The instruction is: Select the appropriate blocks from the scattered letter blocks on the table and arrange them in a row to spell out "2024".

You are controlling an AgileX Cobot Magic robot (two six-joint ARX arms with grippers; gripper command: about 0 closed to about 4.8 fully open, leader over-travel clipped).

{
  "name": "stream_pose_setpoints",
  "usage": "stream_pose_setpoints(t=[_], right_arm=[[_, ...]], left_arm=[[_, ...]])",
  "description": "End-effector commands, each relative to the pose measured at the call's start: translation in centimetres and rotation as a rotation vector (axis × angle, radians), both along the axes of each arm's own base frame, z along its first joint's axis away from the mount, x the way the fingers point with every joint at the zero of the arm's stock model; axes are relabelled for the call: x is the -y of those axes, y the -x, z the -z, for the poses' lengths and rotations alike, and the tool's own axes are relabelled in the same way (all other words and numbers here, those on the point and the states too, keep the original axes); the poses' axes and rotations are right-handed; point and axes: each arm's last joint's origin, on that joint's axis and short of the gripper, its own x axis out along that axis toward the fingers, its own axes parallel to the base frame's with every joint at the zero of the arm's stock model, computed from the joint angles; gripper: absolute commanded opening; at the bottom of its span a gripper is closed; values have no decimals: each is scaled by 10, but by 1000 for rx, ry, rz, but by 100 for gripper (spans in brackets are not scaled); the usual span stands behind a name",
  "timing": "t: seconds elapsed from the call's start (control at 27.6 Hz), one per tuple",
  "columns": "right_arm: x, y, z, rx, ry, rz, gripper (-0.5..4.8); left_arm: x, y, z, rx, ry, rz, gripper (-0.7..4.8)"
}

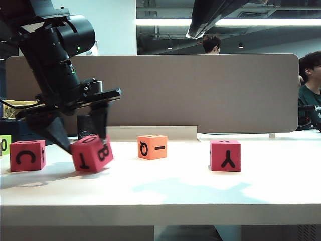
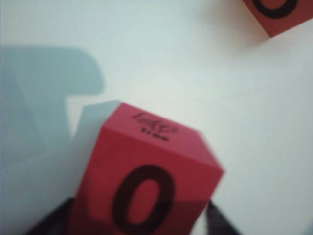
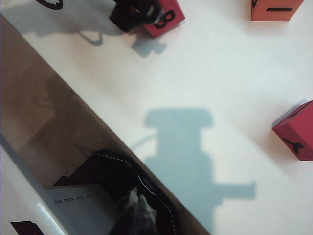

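My left gripper [image 1: 85, 144] straddles a pinkish-red block [image 1: 92, 153] marked T and B, which sits tilted at the table's [image 1: 165, 186] surface. In the left wrist view that block [image 2: 146, 171] shows a 0. One finger [image 2: 51, 226] is against it, while a thin strip of table shows beside the other finger [image 2: 218, 223], so the jaws stand open. Apart from it are a red C block [image 1: 27, 155], an orange block [image 1: 152, 146] and a red Y block [image 1: 225, 155]. My right gripper [image 3: 140, 211] is shut and empty, over the table's near edge.
A lime-green cube [image 1: 4, 144] sits at the far left edge. The grey-brown divider panel [image 1: 200, 90] runs behind the table. The right arm [image 1: 210, 17] hangs overhead. Bare tabletop lies in front of the blocks and between the orange and Y blocks.
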Motion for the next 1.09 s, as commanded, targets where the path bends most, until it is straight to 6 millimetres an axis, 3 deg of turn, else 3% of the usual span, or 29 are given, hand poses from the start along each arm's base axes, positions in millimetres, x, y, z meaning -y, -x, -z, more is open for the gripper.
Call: stream_pose_setpoints(t=[0.04, 0.14, 0.25, 0.51, 0.72, 0.91, 1.09], right_arm=[[0, 1, -3, 9, -5, -3, -5], [0, 1, -3, 8, -4, -3, -5], [0, 1, -3, 7, -2, -3, -5], [0, 1, -3, 5, -1, -2, -5], [1, 1, -2, 3, 1, -3, -5], [1, 2, -2, -3, 7, -2, -5], [1, 2, -2, -5, 5, -5, -5]], left_arm=[[1, -1, -2, 14, -3, 21, 376], [2, -1, -3, 23, -14, 48, 384], [3, -2, -5, 35, -28, 77, 479], [4, -6, -26, 41, -63, 115, 479], [-2, -13, -59, 119, -362, 182, 479], [-13, -10, -58, 60, -515, 332, 479], [-34, -14, -57, 16, -546, 329, 479]])
